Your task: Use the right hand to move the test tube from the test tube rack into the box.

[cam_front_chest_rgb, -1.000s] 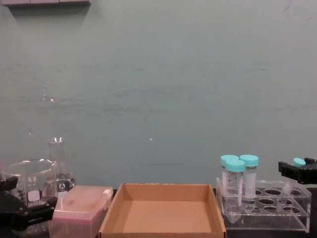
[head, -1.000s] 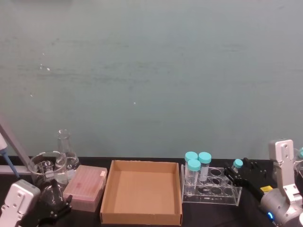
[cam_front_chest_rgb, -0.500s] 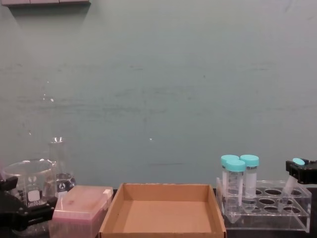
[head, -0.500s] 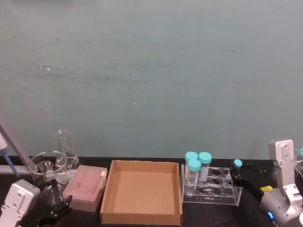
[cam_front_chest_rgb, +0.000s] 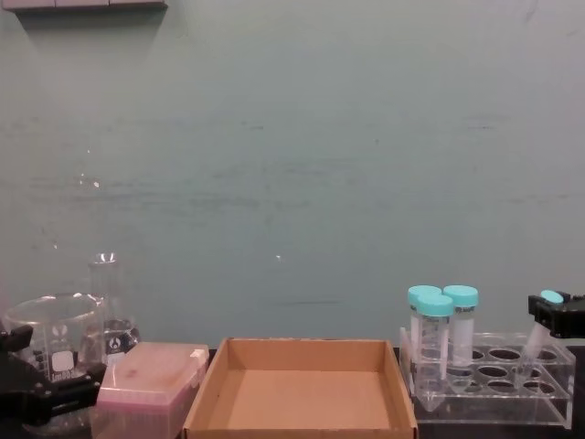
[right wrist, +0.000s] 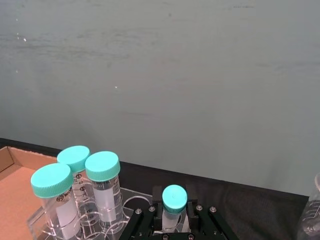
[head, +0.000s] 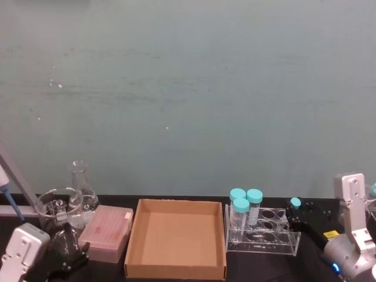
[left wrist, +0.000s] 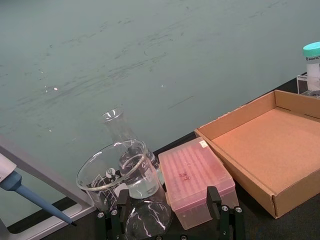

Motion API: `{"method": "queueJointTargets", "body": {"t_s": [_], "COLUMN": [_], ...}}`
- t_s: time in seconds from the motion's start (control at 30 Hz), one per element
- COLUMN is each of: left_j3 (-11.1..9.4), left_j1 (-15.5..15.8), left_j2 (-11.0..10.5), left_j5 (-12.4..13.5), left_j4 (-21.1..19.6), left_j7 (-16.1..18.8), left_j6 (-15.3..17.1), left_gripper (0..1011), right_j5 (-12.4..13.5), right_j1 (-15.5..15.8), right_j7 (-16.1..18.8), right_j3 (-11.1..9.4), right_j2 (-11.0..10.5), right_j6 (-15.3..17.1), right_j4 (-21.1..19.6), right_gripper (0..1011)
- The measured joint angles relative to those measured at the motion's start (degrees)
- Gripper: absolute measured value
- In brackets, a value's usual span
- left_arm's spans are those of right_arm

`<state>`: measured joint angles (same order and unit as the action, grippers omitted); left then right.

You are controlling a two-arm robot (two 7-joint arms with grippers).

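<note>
The slim test tube, teal cap (cam_front_chest_rgb: 551,296) up, leans in the right end of the clear test tube rack (cam_front_chest_rgb: 484,380) with its tip still in a hole. My right gripper (cam_front_chest_rgb: 551,316) is shut on it just under the cap; the right wrist view shows the cap (right wrist: 174,197) between the black fingers (right wrist: 142,224). From the head view, the right gripper (head: 298,220) reaches to the rack (head: 262,234) from the right. The brown cardboard box (head: 175,239) lies left of the rack. My left gripper (head: 66,259) rests open at the lower left.
Three wider teal-capped tubes (head: 245,202) stand in the rack's left end. A pink translucent box (head: 106,232), a glass beaker (head: 57,207) and a conical flask (head: 81,185) sit left of the cardboard box. A blue pipette (left wrist: 30,196) lies at the far left.
The right gripper has closed on the slim tube just under its cap, leaning the tube. In the last half second hardly anything moved. The left arm stayed put.
</note>
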<state>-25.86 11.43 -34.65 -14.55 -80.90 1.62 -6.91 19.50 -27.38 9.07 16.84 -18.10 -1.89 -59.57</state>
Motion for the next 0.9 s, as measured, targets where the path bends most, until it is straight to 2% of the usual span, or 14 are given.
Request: {"method": "queueJointTargets", "body": {"t_s": [0.37,0.7,0.9], "left_j3": [0.00,0.00,0.00], "left_j1": [0.00,0.00,0.00], "left_j2": [0.00,0.00,0.00], "left_j5": [0.00,0.00,0.00], "left_j4": [0.00,0.00,0.00], "left_j7": [0.00,0.00,0.00], "left_j6": [0.00,0.00,0.00], "left_gripper": [1000,1000,1000], "right_j5": [-0.49,1.27,2.50], "right_j1": [1.65,4.54,4.20], "right_j7": [1.19,3.46,5.11], "right_j3": [-2.77,-6.67,-7.93], "right_j2": [-0.06,-1.00,-0.63], "right_j6": [-0.09,1.02,2.87], "right_j4": [-4.05,-13.25,-16.93], "right_gripper": [270,270,270]}}
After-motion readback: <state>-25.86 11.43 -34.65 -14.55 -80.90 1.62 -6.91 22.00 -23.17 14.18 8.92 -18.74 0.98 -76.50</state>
